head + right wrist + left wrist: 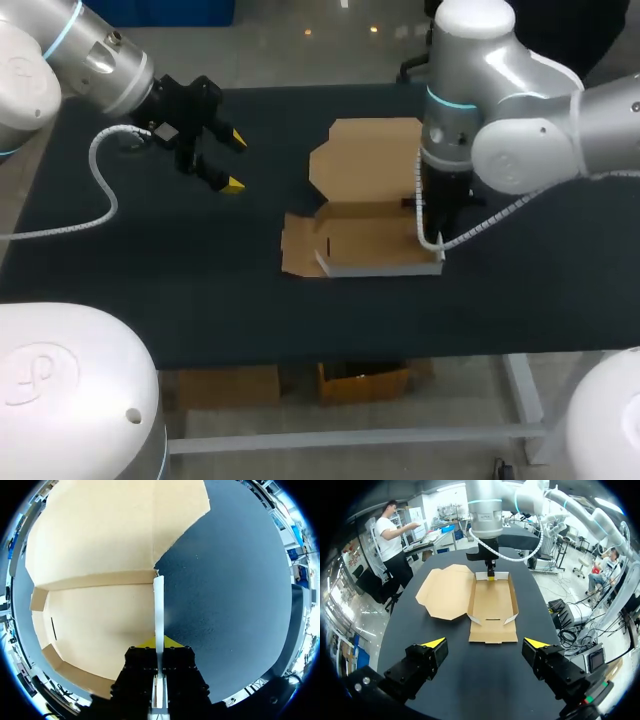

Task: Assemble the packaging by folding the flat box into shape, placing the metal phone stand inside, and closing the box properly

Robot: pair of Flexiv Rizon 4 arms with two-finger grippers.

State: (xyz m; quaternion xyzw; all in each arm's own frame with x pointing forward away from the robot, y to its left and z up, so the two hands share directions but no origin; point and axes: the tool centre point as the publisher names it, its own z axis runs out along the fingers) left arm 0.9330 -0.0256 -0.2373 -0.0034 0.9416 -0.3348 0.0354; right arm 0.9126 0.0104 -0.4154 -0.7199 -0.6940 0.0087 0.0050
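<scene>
The right hand (436,228) is pinching the right wall of the open box (360,238); the left hand (234,161) is hovering wide open and empty over the bench (180,290), far left.

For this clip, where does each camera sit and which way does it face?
Head view: above and behind, looking down on the table; left gripper, jaws open; right arm over the box.
Left wrist view: looks along its open jaws at the box and the right gripper.
Right wrist view: looks down its jaws, shut on the box's side wall.
All three share the box.
</scene>
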